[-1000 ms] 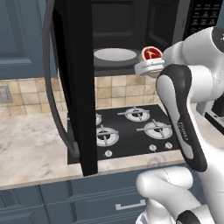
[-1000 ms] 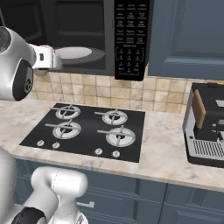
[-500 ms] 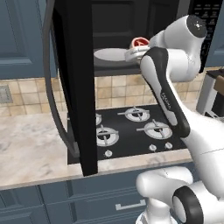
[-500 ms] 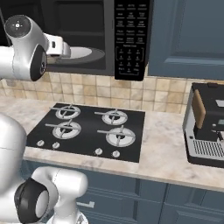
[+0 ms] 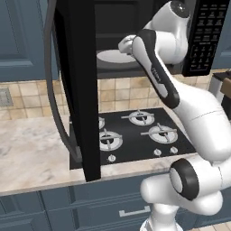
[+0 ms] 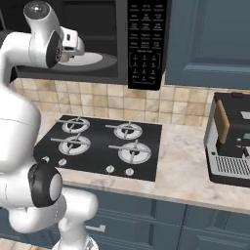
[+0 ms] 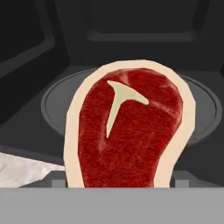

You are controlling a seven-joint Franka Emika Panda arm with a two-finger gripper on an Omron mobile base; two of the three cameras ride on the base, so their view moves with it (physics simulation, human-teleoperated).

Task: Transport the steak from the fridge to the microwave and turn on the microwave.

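The steak (image 7: 127, 131), red with a pale fat rim and a white Y-shaped streak, stands upright close before the hand camera. My gripper (image 7: 118, 180) is shut on its lower edge, and grey finger tips (image 7: 57, 178) peek out at either side. Behind it lies the round glass turntable (image 7: 203, 109) inside the dark cavity of the microwave (image 6: 146, 44). In the base views my hand (image 5: 125, 44) (image 6: 73, 41) reaches into the open microwave (image 5: 205, 31), just above the turntable (image 5: 110, 56) (image 6: 95, 61). The fridge is out of view.
The microwave's black door (image 5: 76, 90) hangs wide open to the left, over the counter (image 5: 31, 153). Below sits a black four-burner stovetop (image 5: 135, 135) (image 6: 102, 144). A coffee machine (image 6: 229, 141) stands on the counter at the right.
The arm has swung up and left, carrying the steak from in front of the microwave opening into the cavity over the turntable. The door stays open.
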